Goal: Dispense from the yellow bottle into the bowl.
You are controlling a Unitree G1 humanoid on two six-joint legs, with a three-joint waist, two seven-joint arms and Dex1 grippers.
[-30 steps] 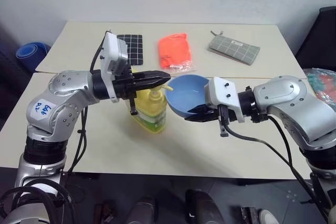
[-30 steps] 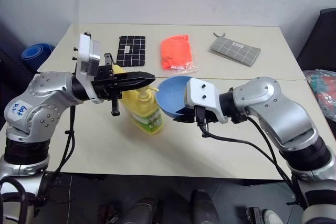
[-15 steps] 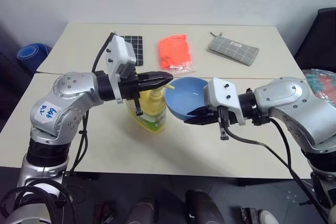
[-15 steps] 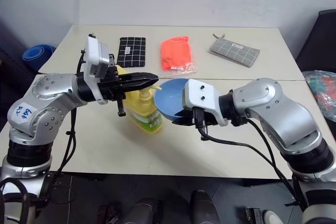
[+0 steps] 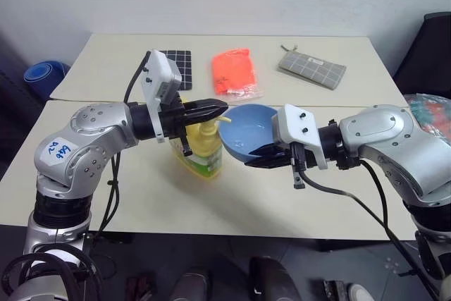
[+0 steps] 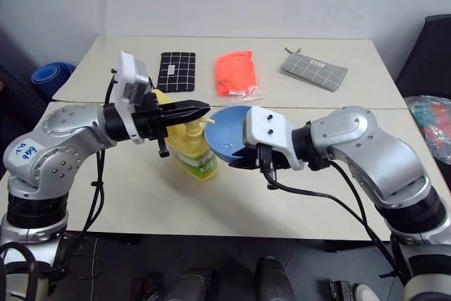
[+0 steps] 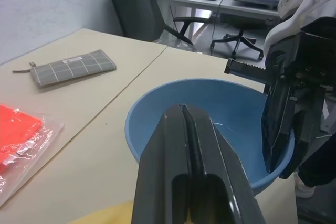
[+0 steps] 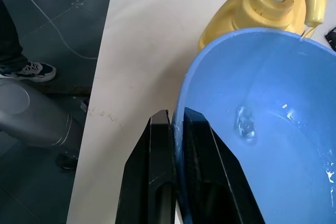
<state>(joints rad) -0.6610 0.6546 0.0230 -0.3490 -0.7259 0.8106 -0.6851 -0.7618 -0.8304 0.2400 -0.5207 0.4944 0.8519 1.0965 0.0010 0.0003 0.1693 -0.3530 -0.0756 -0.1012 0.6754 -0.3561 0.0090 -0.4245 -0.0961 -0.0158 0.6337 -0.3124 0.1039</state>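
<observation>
Beige tabletop (image 5: 141,195), seam across the middle. Toward the far edge: black grid-pattern cloth (image 5: 176,58), orange plastic packet (image 5: 232,70), grey checked pouch (image 5: 311,67). Yellow bottle (image 5: 203,153) apparently stands mid-table.

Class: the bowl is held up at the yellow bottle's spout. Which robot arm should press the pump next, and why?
Left. The left gripper, shut, sits over the yellow bottle's pump, while the right gripper is clamped on the bowl's rim.
</observation>
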